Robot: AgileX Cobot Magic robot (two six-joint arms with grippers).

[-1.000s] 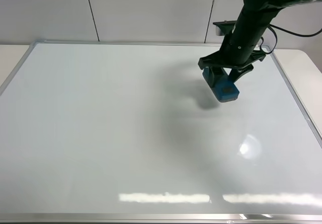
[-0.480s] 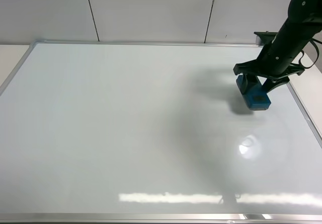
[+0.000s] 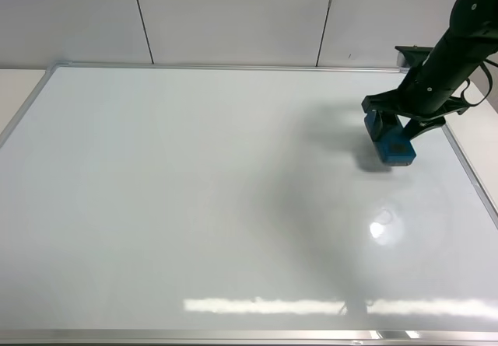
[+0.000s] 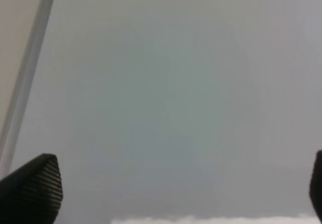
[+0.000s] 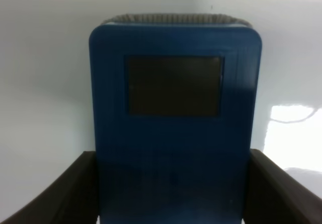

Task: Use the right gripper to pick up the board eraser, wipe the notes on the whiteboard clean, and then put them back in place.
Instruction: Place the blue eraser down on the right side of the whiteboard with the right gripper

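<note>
My right gripper [image 3: 393, 124] is shut on the blue board eraser [image 3: 391, 138] and holds it low over the right side of the whiteboard [image 3: 194, 206], near its right frame edge. In the right wrist view the board eraser [image 5: 174, 128] fills the middle between the two black fingers [image 5: 60, 194], with a dark grey patch on top. No notes show on the whiteboard in any view. My left gripper [image 4: 171, 194] is open, with only the whiteboard surface [image 4: 166, 93] between its fingertips [image 4: 32, 186]. The left arm is out of the exterior high view.
The whiteboard's silver frame [image 3: 233, 67] runs along the back, near a white panelled wall [image 3: 233, 12]. Bright glare spots [image 3: 381, 228] lie on the board's right and front. White table [image 3: 478, 120] shows beyond the right frame. The frame edge [image 4: 25, 78] also shows in the left wrist view.
My right gripper has carried the eraser from the board's middle right toward the right frame edge, then nearly stopped there.
</note>
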